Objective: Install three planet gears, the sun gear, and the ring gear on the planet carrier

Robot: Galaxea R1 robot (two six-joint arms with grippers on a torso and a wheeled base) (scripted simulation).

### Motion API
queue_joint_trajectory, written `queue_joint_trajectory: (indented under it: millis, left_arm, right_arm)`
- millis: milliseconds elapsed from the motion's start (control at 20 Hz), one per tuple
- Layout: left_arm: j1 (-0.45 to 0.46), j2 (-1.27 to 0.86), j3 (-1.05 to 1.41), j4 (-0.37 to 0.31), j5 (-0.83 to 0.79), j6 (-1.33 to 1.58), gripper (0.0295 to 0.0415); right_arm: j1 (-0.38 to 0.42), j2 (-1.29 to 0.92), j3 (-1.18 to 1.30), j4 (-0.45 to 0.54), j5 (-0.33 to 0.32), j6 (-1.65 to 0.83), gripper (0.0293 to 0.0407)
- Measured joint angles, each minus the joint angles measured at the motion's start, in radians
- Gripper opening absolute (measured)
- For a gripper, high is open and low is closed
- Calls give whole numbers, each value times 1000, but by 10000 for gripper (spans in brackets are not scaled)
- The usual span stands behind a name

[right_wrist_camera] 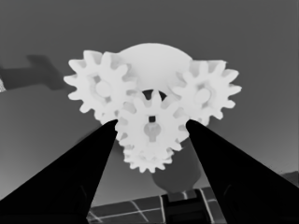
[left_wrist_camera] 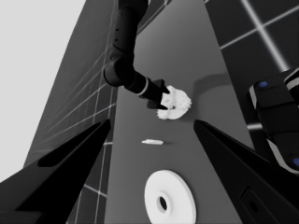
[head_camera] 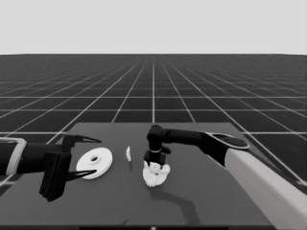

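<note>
Left gripper [head_camera: 85, 158], parked over the table's left end, has its jaws spread wide, with the larger white round part with a small central hole [head_camera: 95, 163] lying flat between the fingertips, not held. Right of it stands a thin white piece [head_camera: 128, 153]. Right gripper [right_wrist_camera: 152, 125], near the table's centre, has its fingers against a small white toothed gear [right_wrist_camera: 151, 127] above the smaller white round part [right_wrist_camera: 154, 58], between two matching gears [right_wrist_camera: 99, 87] seated on that part

Black forearms, pale grey behind, long pointed black fingers [left_wrist_camera: 70, 168].
</note>
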Motion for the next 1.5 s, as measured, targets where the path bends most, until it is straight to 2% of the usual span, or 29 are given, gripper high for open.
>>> queue_joint_trajectory:
  millis: [1500]
  left_arm:
    - [0,0,0,0,0,0,385]
  right_arm:
    - [-1,0,0,0,0,314,310]
